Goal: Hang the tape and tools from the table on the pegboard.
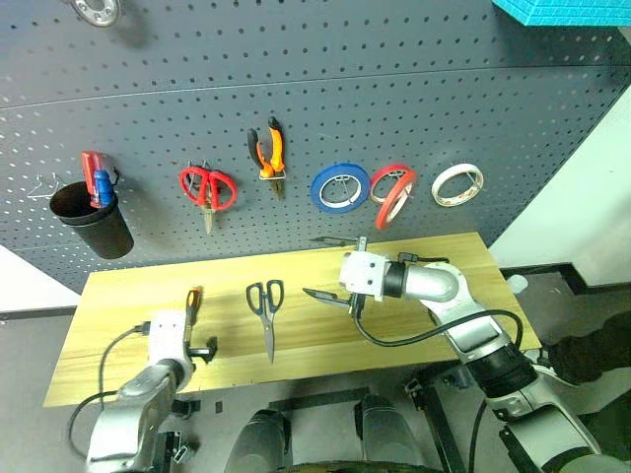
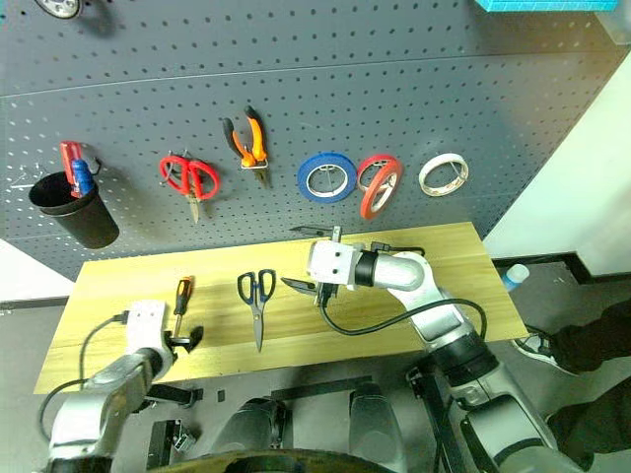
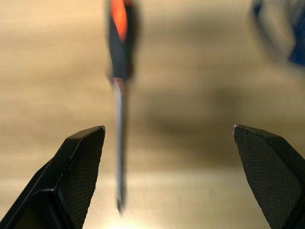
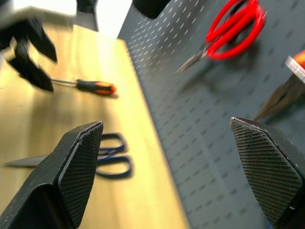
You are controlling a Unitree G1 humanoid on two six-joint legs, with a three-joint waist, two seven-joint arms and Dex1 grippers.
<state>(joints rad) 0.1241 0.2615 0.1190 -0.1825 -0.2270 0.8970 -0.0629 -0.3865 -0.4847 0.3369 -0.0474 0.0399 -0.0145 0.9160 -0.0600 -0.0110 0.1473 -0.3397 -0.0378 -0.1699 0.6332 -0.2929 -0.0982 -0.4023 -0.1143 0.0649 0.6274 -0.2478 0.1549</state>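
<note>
- Black left claw, lower left of frame, gapes wide and empty over the orange-black screwdriver, seemingly lining up a grasp.
- Right claw, mid-frame, spread wide, holds nothing.
- Dark scissors lie on the wooden bench.
- Pliers and red tape already hang on the pegboard.

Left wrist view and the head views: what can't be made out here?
- Screwdriver: blurred in the left wrist view; handle end cut by the top edge.
- Cup contents: the rim hides all but red and blue handles; tool types unclear.
- Silver ring: cut by the top edge in the left eye view.
- Blue scissors: in the right wrist view, blurred, partly behind the right tool's finger.
</note>
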